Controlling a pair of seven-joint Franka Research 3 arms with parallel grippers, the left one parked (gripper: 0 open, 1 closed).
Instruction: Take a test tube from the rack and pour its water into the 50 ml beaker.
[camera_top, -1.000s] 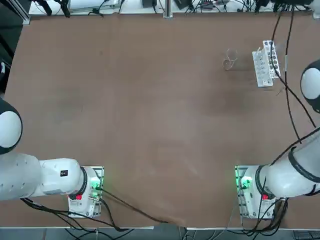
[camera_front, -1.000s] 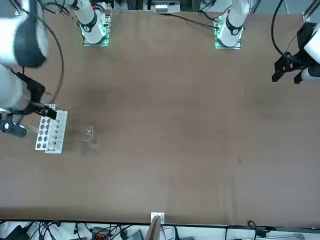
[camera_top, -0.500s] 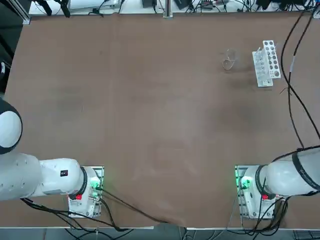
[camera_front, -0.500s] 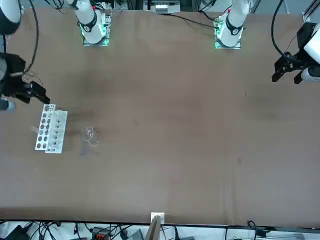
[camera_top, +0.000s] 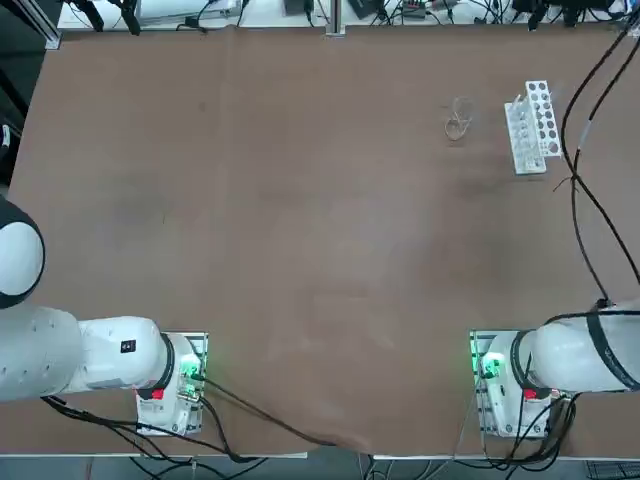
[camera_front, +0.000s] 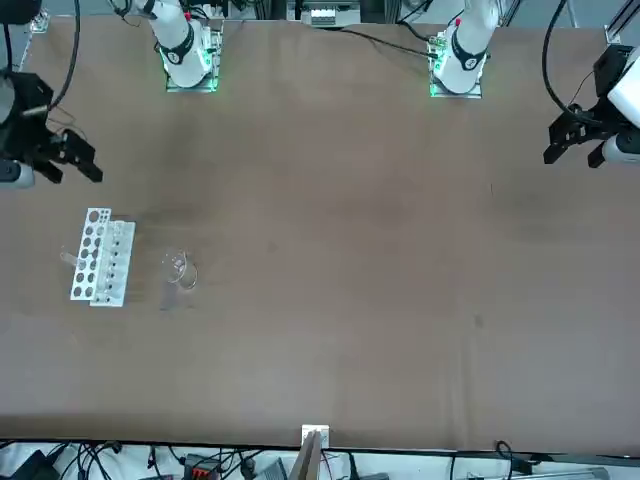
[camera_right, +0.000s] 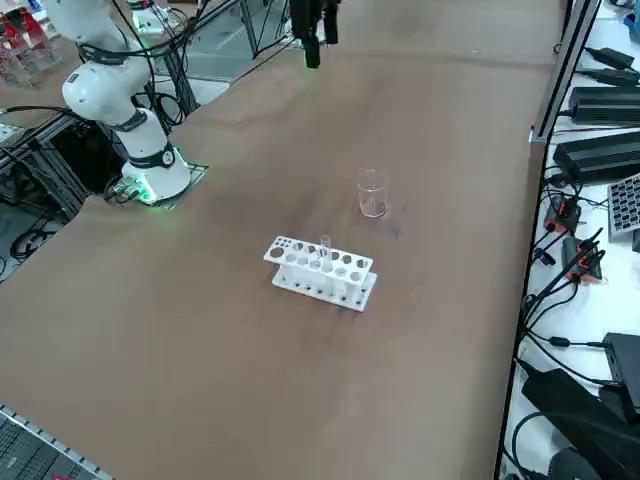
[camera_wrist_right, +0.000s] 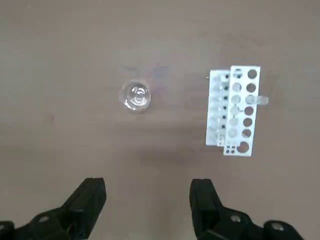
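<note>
The white rack (camera_top: 530, 125) lies at the far right of the table, also clear in the right side view (camera_right: 320, 272). One slender test tube (camera_right: 325, 245) stands up out of it, and the wrist view catches its top (camera_wrist_right: 255, 100). Its water is too clear to make out. The small glass beaker (camera_top: 459, 120) stands upright on the table a short way from the rack (camera_wrist_right: 234, 111). My right gripper (camera_wrist_right: 147, 200) hangs open and empty high above the table, well apart from both. It appears at the front view's left edge (camera_front: 75, 160) and the side view's top (camera_right: 313, 50).
Black cables (camera_top: 580, 150) hang down past the rack on the right. The arm bases (camera_top: 505, 385) stand at the near table edge. Power bricks and cables (camera_right: 600, 110) lie beyond the table's far edge.
My right arm has risen and drawn back from over the rack toward the robot's side. The rack now shows uncovered. The gripper has stayed open; rack and beaker have not moved.
</note>
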